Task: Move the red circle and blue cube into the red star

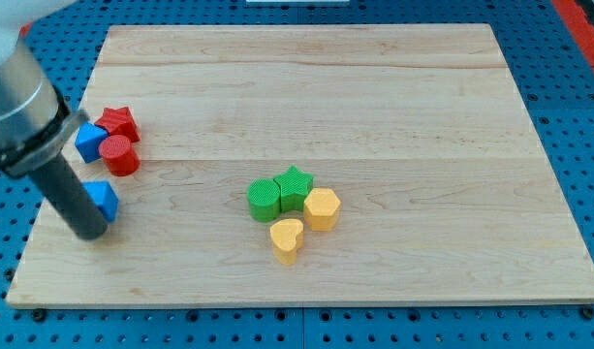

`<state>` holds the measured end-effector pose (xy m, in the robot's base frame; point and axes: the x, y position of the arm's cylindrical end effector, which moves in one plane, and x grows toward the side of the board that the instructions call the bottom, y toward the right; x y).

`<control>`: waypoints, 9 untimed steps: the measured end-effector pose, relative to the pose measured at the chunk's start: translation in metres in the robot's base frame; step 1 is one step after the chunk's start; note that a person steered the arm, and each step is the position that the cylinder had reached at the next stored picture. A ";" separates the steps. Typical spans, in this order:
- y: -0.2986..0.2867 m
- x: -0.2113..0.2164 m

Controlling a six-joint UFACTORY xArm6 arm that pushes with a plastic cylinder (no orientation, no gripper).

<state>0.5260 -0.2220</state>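
The red star [119, 121] lies near the board's left edge. The blue cube [89, 142] touches its lower left side, and the red circle [119, 155] touches both from below. A second blue block [104, 199] lies lower down. My tip [89, 231] is at the left edge, just left of and below that second blue block, touching or nearly touching it. The rod partly hides that block's left side.
A cluster sits near the board's middle: a green cylinder [264, 200], a green star [295, 186], a yellow hexagon [322, 208] and a yellow heart [287, 239]. The wooden board [374, 97] rests on a blue pegboard.
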 end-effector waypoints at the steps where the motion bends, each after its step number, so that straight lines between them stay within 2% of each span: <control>1: 0.008 -0.034; 2: 0.013 -0.037; 4: -0.003 -0.005; 9: -0.014 -0.003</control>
